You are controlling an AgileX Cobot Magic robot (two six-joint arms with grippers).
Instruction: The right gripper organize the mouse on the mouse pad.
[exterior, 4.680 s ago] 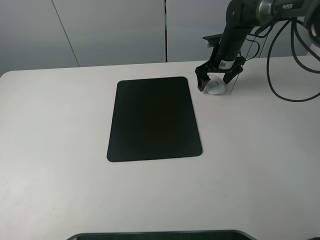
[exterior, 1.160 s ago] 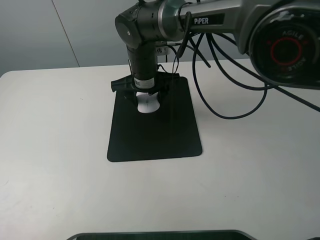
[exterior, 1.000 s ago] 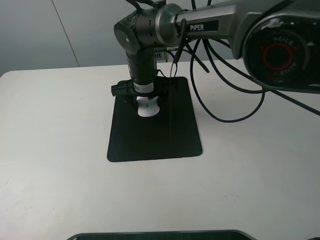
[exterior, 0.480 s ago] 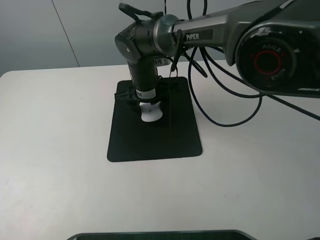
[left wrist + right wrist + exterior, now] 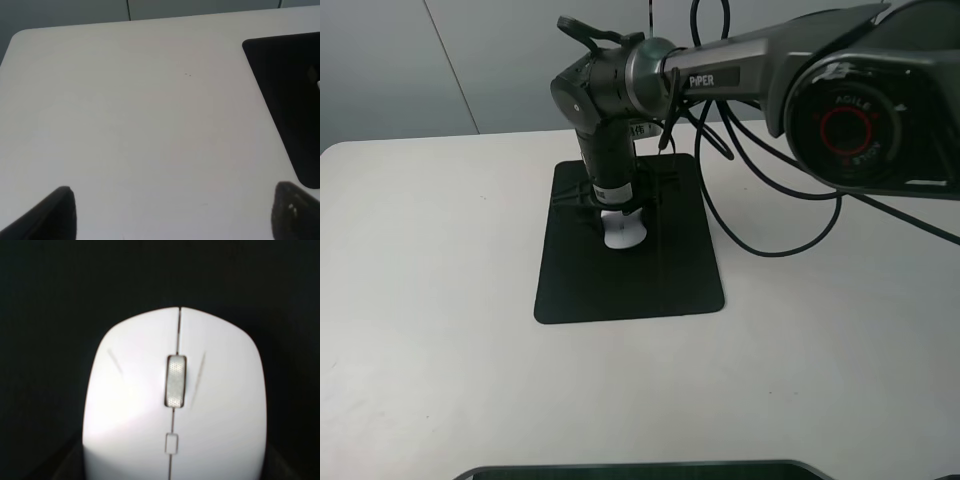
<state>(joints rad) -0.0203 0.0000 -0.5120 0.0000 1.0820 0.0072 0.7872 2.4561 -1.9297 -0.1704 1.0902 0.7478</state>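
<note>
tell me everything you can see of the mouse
The mouse is a small white oval of smooth-looking plastic, no cord visible, with a grey scroll wheel in the seam between its two buttons and a small square mark further along it. It lies flat, right way up, on the black mouse pad, well inside its edges. The right tool holds it between its fingers.

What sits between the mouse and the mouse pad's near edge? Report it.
Nothing: the exterior high view shows only bare mouse pad between the mouse and that edge.
</note>
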